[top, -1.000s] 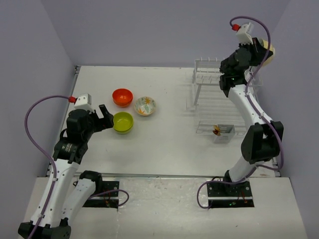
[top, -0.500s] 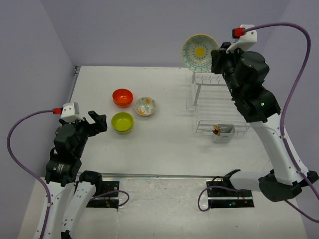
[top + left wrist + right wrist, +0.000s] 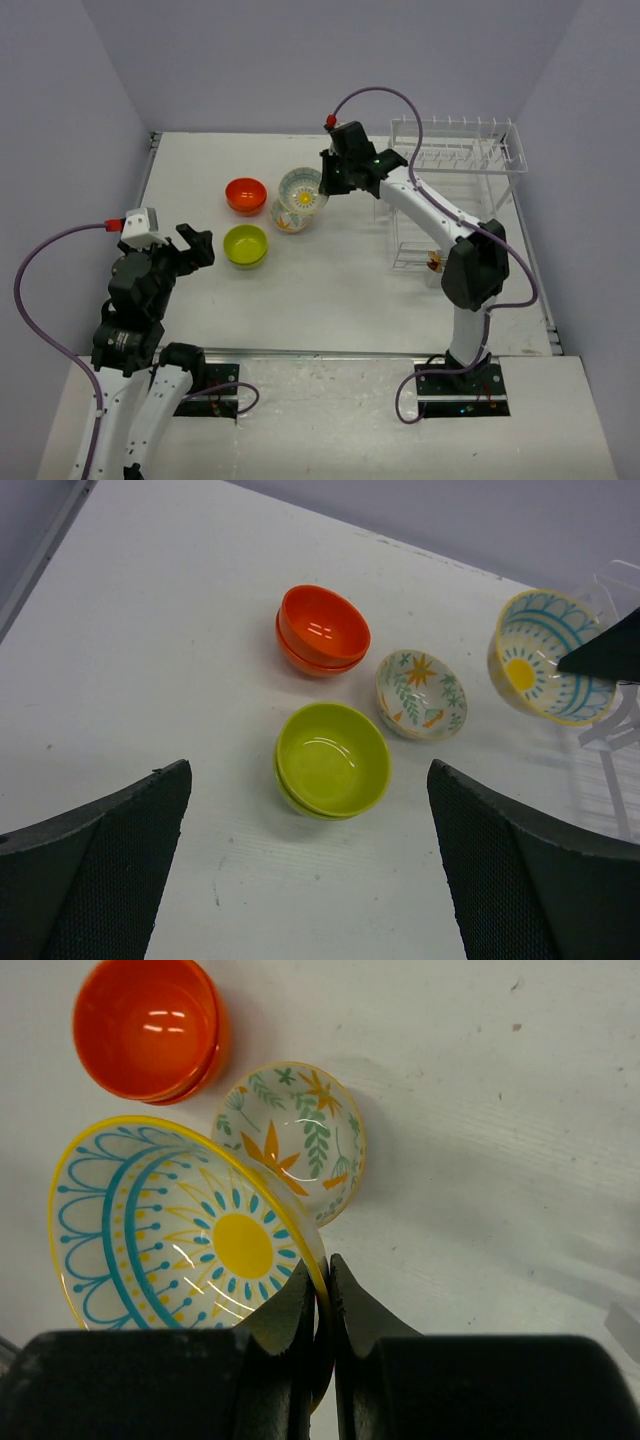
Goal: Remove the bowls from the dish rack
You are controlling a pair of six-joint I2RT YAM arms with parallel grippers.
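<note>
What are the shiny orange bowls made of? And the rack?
Orange bowls: glossy plastic or glazed ceramic, hard to say which; sharp white glints shine inside. Dish rack: thin clear plastic or white-coated wire; the table shows through its bars.

The right arm [image 3: 432, 207] is reaching leftward past the rack [image 3: 480, 150], its elbow bending just in front of the rack and its wrist tilting downward. The right gripper [image 3: 322, 185] is pinching a bowl [image 3: 300, 186] by the rim well left of the rack, fingers pressing on both sides. The left arm [image 3: 130, 290] is standing folded far left of the rack, and the left gripper [image 3: 200, 245] is hanging with its fingers spread wide.
</note>
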